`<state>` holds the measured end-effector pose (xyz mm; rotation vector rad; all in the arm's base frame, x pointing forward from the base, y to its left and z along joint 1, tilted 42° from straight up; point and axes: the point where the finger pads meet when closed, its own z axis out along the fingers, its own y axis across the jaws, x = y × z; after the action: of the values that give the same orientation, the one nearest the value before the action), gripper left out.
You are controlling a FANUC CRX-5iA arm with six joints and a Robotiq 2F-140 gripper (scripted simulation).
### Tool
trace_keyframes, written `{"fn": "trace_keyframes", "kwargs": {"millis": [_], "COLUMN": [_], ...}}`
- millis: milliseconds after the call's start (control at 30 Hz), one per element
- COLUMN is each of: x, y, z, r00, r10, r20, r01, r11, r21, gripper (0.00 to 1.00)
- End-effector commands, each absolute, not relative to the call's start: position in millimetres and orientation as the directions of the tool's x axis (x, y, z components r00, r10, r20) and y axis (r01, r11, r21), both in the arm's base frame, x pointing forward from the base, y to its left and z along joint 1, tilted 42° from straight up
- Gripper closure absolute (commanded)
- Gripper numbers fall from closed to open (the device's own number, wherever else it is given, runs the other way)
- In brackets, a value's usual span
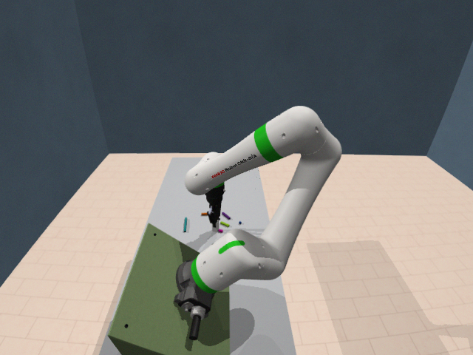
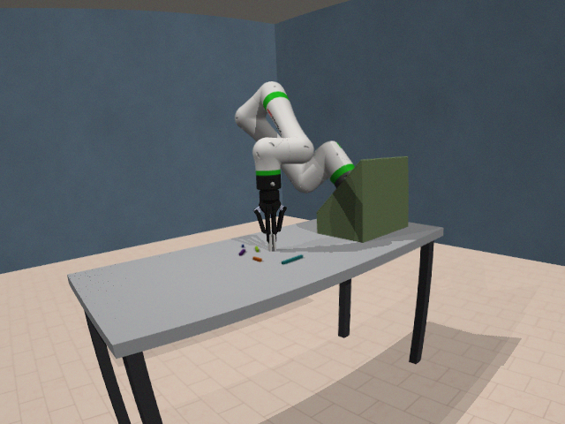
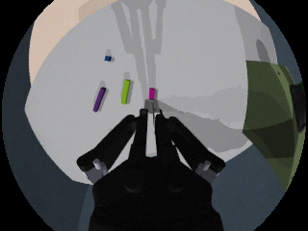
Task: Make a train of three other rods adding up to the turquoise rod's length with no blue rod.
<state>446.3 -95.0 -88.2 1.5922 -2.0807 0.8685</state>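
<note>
My gripper (image 1: 212,220) (image 2: 272,238) (image 3: 150,105) points straight down just above the table and is shut on a short grey rod (image 1: 214,226) (image 2: 273,249) (image 3: 150,104), which sticks out below the fingertips. In the wrist view, the magenta rod (image 1: 220,231) (image 3: 152,93) lies just beyond the grey rod, nearly in line with it. The lime rod (image 1: 225,224) (image 2: 257,249) (image 3: 125,91) lies to its left, then the purple rod (image 1: 226,215) (image 2: 241,251) (image 3: 99,99). The turquoise rod (image 1: 185,224) (image 2: 291,260) and the orange rod (image 1: 205,214) (image 2: 258,259) lie on the other side of the gripper.
A small blue rod (image 1: 240,222) (image 2: 243,245) (image 3: 108,59) lies beyond the purple one. The olive-green base block (image 1: 152,290) (image 2: 373,196) (image 3: 274,120) carrying the arm stands at one end of the grey table (image 2: 182,291).
</note>
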Motion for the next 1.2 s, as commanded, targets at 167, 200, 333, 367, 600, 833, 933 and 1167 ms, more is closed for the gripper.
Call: {"fn": "trace_keyframes", "kwargs": {"millis": [167, 200, 333, 367, 600, 833, 933, 1167], "x": [446.4, 446.4, 446.4, 446.4, 446.4, 446.4, 446.4, 446.4], "y": [-94.8, -94.8, -94.8, -94.8, -94.8, -94.8, -94.8, -94.8], "z": [-88.2, -88.2, -88.2, -88.2, -88.2, -88.2, -88.2, -88.2], "r00": [-0.287, -0.287, -0.287, -0.287, -0.287, -0.287, -0.287, -0.287], "r10": [-0.722, -0.722, -0.722, -0.722, -0.722, -0.722, -0.722, -0.722], "r20": [0.630, 0.630, 0.630, 0.630, 0.630, 0.630, 0.630, 0.630], "r01": [-0.956, -0.956, -0.956, -0.956, -0.956, -0.956, -0.956, -0.956], "r11": [0.167, 0.167, 0.167, 0.167, 0.167, 0.167, 0.167, 0.167], "r21": [-0.243, -0.243, -0.243, -0.243, -0.243, -0.243, -0.243, -0.243], "gripper": [0.97, 0.97, 0.97, 0.97, 0.97, 0.97, 0.97, 0.92]}}
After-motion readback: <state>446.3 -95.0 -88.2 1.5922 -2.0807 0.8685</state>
